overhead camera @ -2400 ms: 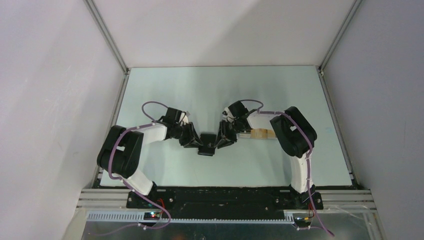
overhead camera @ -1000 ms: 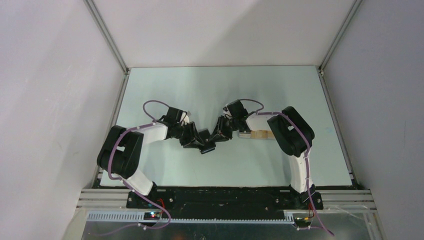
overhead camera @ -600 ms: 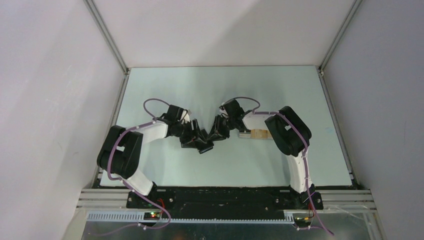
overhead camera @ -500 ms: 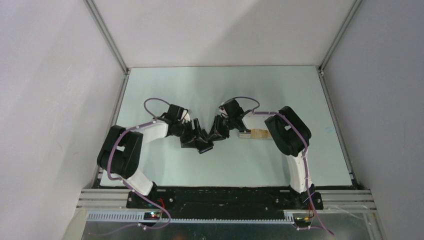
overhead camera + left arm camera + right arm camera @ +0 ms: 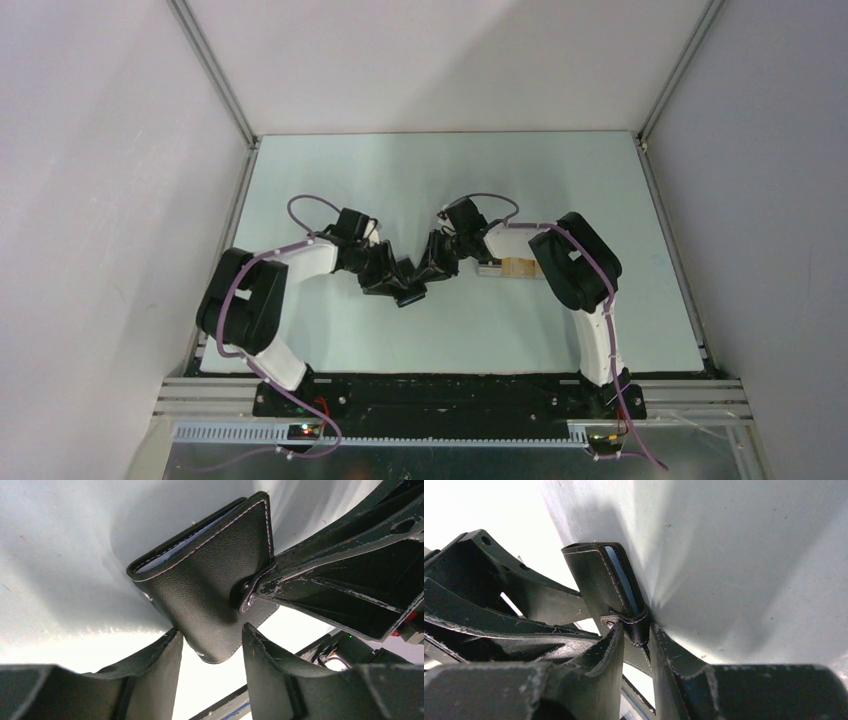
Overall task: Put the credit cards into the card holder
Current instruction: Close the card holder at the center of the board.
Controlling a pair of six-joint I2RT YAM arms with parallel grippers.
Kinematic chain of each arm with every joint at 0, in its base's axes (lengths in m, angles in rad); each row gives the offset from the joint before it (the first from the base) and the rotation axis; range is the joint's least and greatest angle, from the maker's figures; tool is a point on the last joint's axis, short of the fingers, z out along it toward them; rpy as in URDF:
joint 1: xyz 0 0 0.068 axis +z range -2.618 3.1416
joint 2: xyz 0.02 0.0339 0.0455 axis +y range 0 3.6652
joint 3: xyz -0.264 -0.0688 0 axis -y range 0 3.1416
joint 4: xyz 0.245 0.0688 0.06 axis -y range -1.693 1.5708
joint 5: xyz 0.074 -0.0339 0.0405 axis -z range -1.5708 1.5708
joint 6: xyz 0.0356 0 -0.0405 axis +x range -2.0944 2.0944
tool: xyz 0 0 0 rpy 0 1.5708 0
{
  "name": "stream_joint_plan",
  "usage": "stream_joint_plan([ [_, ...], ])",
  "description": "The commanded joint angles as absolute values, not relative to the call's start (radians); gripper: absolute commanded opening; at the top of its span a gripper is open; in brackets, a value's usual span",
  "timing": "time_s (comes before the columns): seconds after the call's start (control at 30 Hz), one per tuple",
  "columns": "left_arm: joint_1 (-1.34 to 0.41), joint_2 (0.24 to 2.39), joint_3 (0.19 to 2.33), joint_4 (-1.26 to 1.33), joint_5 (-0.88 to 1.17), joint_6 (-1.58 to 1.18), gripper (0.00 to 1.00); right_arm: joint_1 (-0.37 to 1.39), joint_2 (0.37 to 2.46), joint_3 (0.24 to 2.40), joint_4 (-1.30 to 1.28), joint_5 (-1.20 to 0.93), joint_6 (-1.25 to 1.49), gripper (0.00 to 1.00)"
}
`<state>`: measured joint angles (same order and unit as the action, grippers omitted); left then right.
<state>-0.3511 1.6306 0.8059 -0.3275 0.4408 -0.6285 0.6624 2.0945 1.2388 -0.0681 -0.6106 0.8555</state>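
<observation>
The holder [image 5: 200, 580] is folded, just left of centre in the top view, between both grippers. The right gripper [image 5: 636, 629] pinches its strap by the stud. The left gripper [image 5: 211, 631] straddles a lower corner; whether it clamps cannot be told. The cards [image 5: 516, 266] lie right of centre on the table [image 5: 450, 170], against the right arm.

Setting was a robotics lab test cell. Plain white panels [image 5: 450, 60] enclosed the pale table [image 5: 450, 170] at 9, 12 and 3 o'clock, joined by aluminium profiles [image 5: 213, 70]. At 6 o'clock the left arm [image 5: 262, 300] and right arm [image 5: 588, 275] were bolted to a black base plate [image 5: 450, 393], beside a slotted cable duct [image 5: 440, 433].
</observation>
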Motion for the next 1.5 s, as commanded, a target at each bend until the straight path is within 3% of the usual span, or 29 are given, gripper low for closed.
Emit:
stream_joint_plan([
  [0.0, -0.365, 1.700, 0.835, -0.237, 0.385, -0.625, 0.55, 0.727, 2.183, 1.217, -0.140, -0.555, 0.822, 0.28],
  [0.1, -0.363, 1.715, 0.845, -0.230, 0.422, -0.620, 0.67, 0.726, 2.186, 1.217, -0.140, -0.560, 0.823, 0.28],
  [0.17, -0.357, 1.714, 0.838, -0.208, 0.433, -0.630, 0.68, 0.726, 2.188, 1.217, -0.137, -0.565, 0.823, 0.29],
  [0.43, -0.346, 1.713, 0.824, -0.196, 0.353, -0.662, 0.46, 0.727, 2.193, 1.217, -0.128, -0.579, 0.825, 0.29],
  [0.57, -0.345, 1.740, 0.838, -0.199, 0.349, -0.680, 0.47, 0.728, 2.198, 1.217, -0.122, -0.585, 0.825, 0.29],
  [0.8, -0.343, 1.780, 0.855, -0.171, 0.411, -0.682, 0.62, 0.728, 2.206, 1.218, -0.118, -0.594, 0.827, 0.28],
  [1.2, -0.336, 1.790, 0.850, -0.140, 0.324, -0.747, 0.47, 0.729, 2.217, 1.218, -0.110, -0.610, 0.827, 0.28],
  [1.4, -0.342, 1.808, 0.877, -0.160, 0.277, -0.759, 0.46, 0.730, 2.220, 1.218, -0.103, -0.613, 0.828, 0.28],
  [1.47, -0.346, 1.823, 0.887, -0.162, 0.288, -0.757, 0.52, 0.731, 2.223, 1.218, -0.102, -0.615, 0.828, 0.28],
])
